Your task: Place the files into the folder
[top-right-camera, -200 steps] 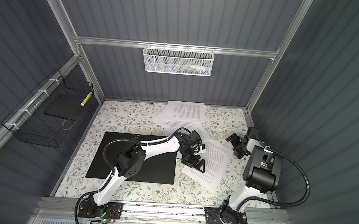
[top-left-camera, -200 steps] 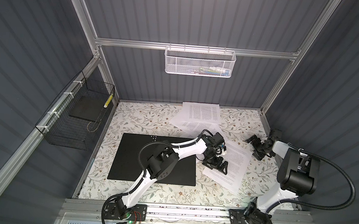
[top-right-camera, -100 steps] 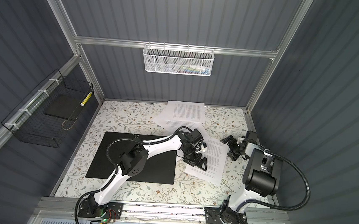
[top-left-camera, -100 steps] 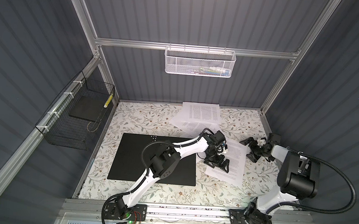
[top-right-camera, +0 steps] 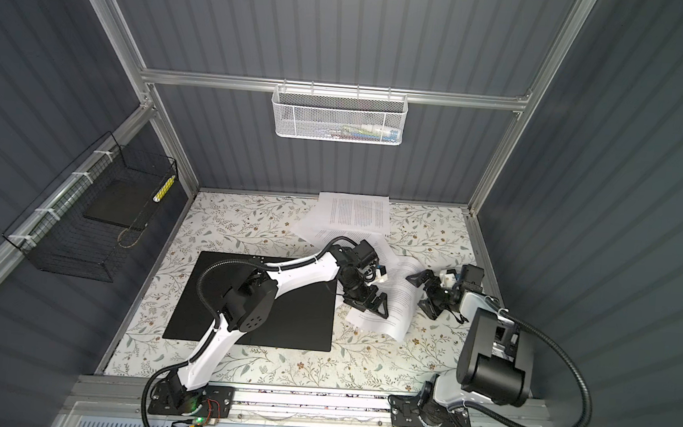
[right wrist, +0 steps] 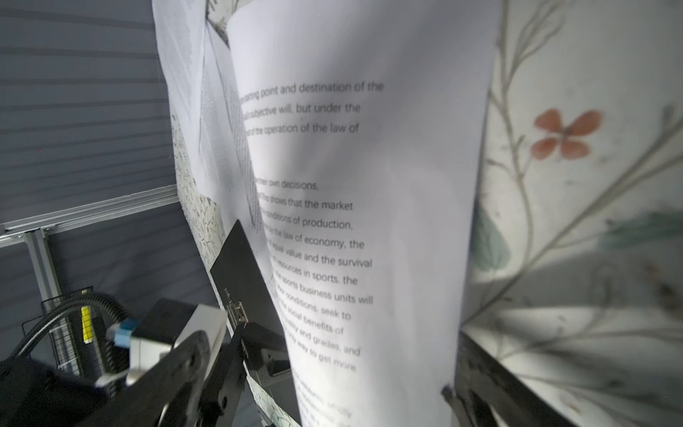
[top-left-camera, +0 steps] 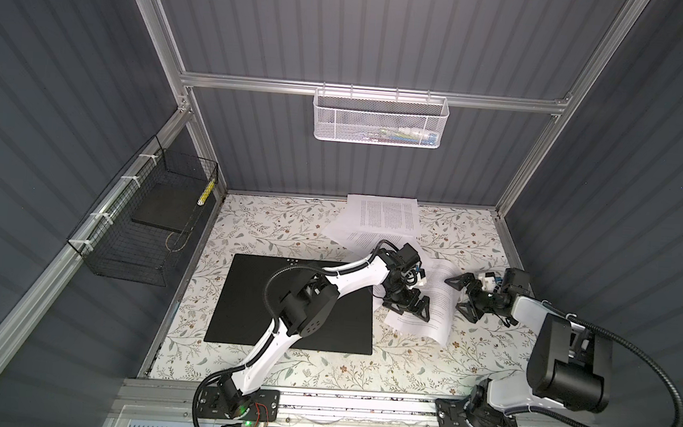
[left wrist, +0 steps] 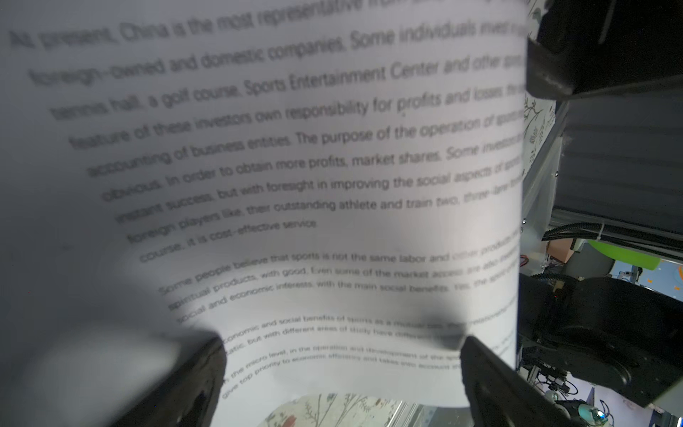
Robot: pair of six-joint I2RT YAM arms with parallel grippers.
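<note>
Floral counter [top-left-camera: 288, 227], mid-frame: my left fingers [top-left-camera: 420, 309], spread wide, over one curled sheet of the files [top-left-camera: 440, 314]; my right fingers [top-left-camera: 459, 280], also released, beside its right edge

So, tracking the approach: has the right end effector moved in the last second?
Yes. The right end effector went leftward, toward the folder, up to the sheet.

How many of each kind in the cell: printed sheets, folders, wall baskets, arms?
White printed paper sheets: 3 told apart (flat, angled under it, curled); overlap may hide more
Flat black folder: 1
Wire wall baskets: 2 (white mesh, black)
Robot arms: 2 (left, right)
Total: 8
</note>
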